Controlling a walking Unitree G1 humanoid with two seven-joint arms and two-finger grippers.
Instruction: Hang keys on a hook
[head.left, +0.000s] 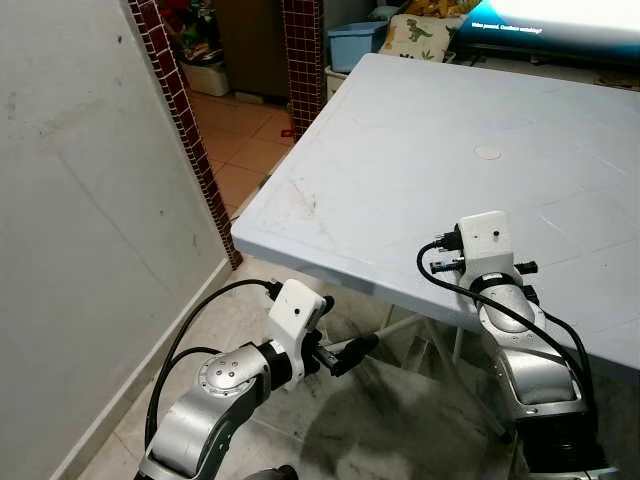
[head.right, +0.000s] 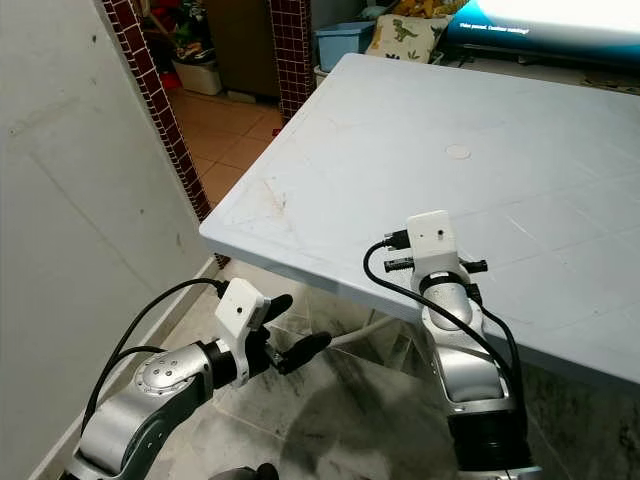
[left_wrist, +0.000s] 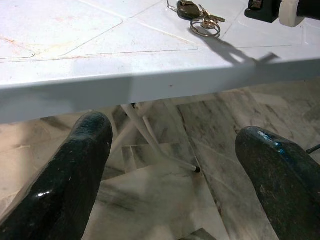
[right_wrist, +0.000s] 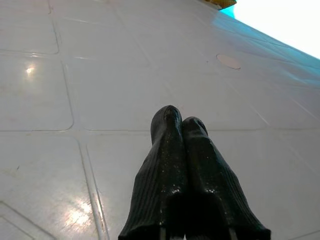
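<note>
The tabletop (head.left: 430, 150) stretches from 12 to 3 o'clock. The right gripper (right_wrist: 181, 122) lies over it at 3 o'clock, the keys (left_wrist: 200, 15) on it near its edge. The left gripper (left_wrist: 175, 150) is in front of that edge at 7 o'clock. A wall (head.left: 80, 220) stands at 9 o'clock.

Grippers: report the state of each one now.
Left gripper: open, holding nothing, in front of the table edge.
Right gripper: shut, empty, over the tabletop.
</note>
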